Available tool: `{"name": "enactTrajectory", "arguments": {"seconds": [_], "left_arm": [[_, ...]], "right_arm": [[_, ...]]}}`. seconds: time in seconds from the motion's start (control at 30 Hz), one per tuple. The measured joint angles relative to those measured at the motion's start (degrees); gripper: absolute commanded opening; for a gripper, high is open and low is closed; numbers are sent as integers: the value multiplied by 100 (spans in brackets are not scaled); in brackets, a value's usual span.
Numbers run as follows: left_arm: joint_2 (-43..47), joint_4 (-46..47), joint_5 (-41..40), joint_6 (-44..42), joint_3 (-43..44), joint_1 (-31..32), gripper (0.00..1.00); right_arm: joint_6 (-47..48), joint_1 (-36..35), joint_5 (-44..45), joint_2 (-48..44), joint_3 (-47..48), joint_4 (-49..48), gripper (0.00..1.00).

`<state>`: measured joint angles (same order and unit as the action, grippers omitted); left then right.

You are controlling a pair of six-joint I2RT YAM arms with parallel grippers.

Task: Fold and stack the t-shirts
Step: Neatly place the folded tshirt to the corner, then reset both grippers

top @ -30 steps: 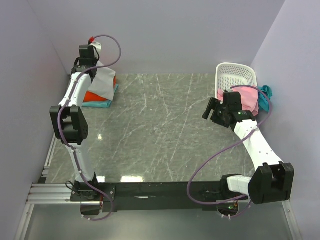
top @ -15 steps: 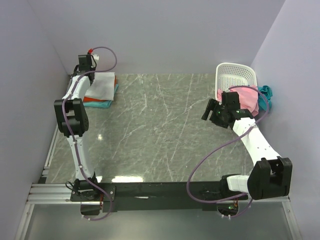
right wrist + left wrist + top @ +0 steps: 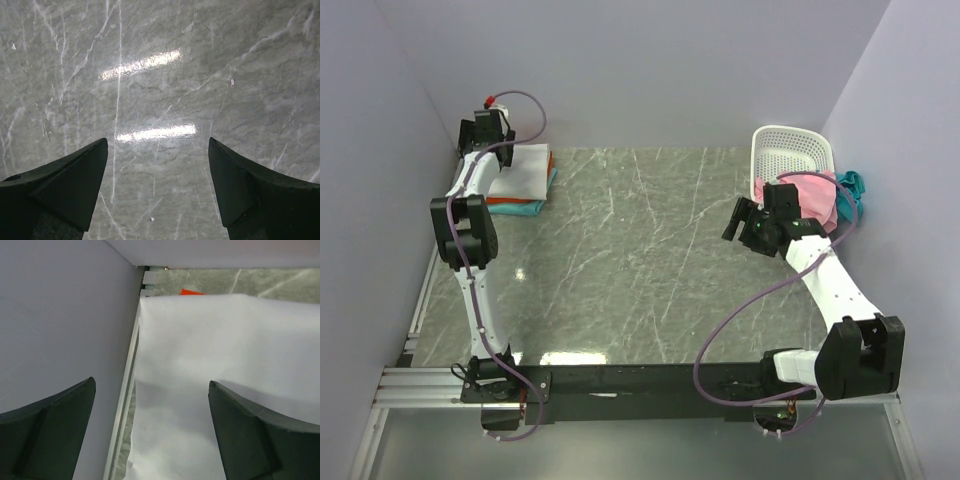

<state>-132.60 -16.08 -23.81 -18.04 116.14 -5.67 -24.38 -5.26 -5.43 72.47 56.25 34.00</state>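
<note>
A folded white t-shirt (image 3: 525,168) lies flat on top of a stack in the far left corner, over an orange-red t-shirt (image 3: 500,200) and a pale aqua one (image 3: 527,209). My left gripper (image 3: 485,128) hangs over the stack's back left edge, open and holding nothing. In the left wrist view the white t-shirt (image 3: 220,365) fills the space under the gripper (image 3: 151,382), with an orange-red corner (image 3: 192,291) beyond it. My right gripper (image 3: 738,220) hovers open over bare marble (image 3: 157,75) beside the basket, where the right wrist view shows the gripper (image 3: 157,140) with nothing between its fingers.
A white perforated basket (image 3: 790,150) stands at the far right, with a pink t-shirt (image 3: 815,195) spilling over its front and a teal-blue one (image 3: 852,183) beside it. The left wall (image 3: 60,315) and a metal table rail (image 3: 125,405) run right next to the stack.
The left gripper has opened and let go of the white t-shirt, which dropped from a raised drape to lie flat on the stack. The left arm came down toward the stack. The right arm barely moved.
</note>
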Motion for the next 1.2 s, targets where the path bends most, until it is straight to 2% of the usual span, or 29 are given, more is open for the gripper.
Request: {"name": "enactTrajectory", "arguments": {"seconds": [0.23, 0.37, 0.5, 0.63, 0.8, 0.97, 1.2], "left_arm": [[203, -426, 210, 1071, 299, -4, 99], [839, -699, 754, 1928, 295, -4, 100], [1912, -671, 1373, 2879, -57, 20, 99], [3333, -415, 1633, 3768, -1062, 258, 99], [4653, -133, 1611, 4562, -2468, 1078, 99], [5480, -278, 1202, 5268, -4148, 1910, 99], [6382, -752, 787, 6253, -6225, 2317, 99]], "right_arm": [[2, 0, -20, -413, -7, 31, 89], [0, 0, -15, -920, -131, 17, 90], [-26, 0, 22, -1460, -382, 44, 90], [-122, 2, 164, -1875, -651, 59, 90], [-175, 2, 240, -2223, -868, 61, 92], [-197, 2, 280, -2330, -1082, 37, 92], [-264, 4, 308, -2664, -1526, -33, 93]]}}
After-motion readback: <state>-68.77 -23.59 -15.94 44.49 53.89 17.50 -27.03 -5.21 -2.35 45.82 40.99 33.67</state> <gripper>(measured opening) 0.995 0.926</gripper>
